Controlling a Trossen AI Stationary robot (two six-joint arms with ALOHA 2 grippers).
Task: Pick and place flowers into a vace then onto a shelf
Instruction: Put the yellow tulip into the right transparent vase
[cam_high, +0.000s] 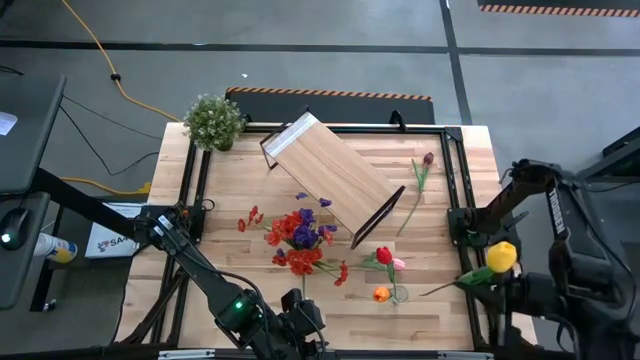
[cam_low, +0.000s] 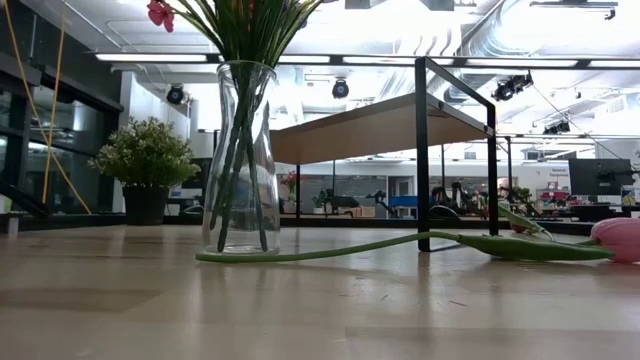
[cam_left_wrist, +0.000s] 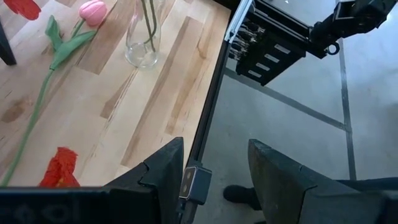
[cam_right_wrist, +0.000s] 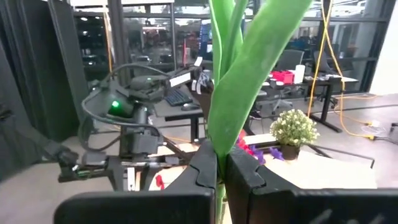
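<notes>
A glass vase (cam_low: 240, 150) stands on the table with red and purple flowers (cam_high: 300, 238) in it. The light-wood shelf (cam_high: 335, 170) stands slantwise behind it on its black legs. A pink (cam_high: 398, 263) tulip lies on the table. A red and an orange one (cam_high: 381, 293) are in a second glass vase (cam_left_wrist: 142, 43). A maroon tulip (cam_high: 427, 160) lies right of the shelf. My right gripper (cam_right_wrist: 221, 171) is shut on a yellow tulip (cam_high: 501, 256) off the table's right edge. My left gripper (cam_left_wrist: 214, 168) is open and empty over the near edge. My right gripper pinches the yellow tulip's green stem and leaves (cam_right_wrist: 219, 155) between its two fingers. The fingers lie level, pointing toward the table's left side, across the stem. The tulip is lifted clear, and its stem end (cam_high: 428, 291) reaches in over the table's right edge.
A bushy potted plant (cam_high: 213, 122) stands at the far left corner. Black frame rails (cam_high: 455, 200) run along the table's sides. Bare boards (cam_high: 430, 330) lie at the near right corner.
</notes>
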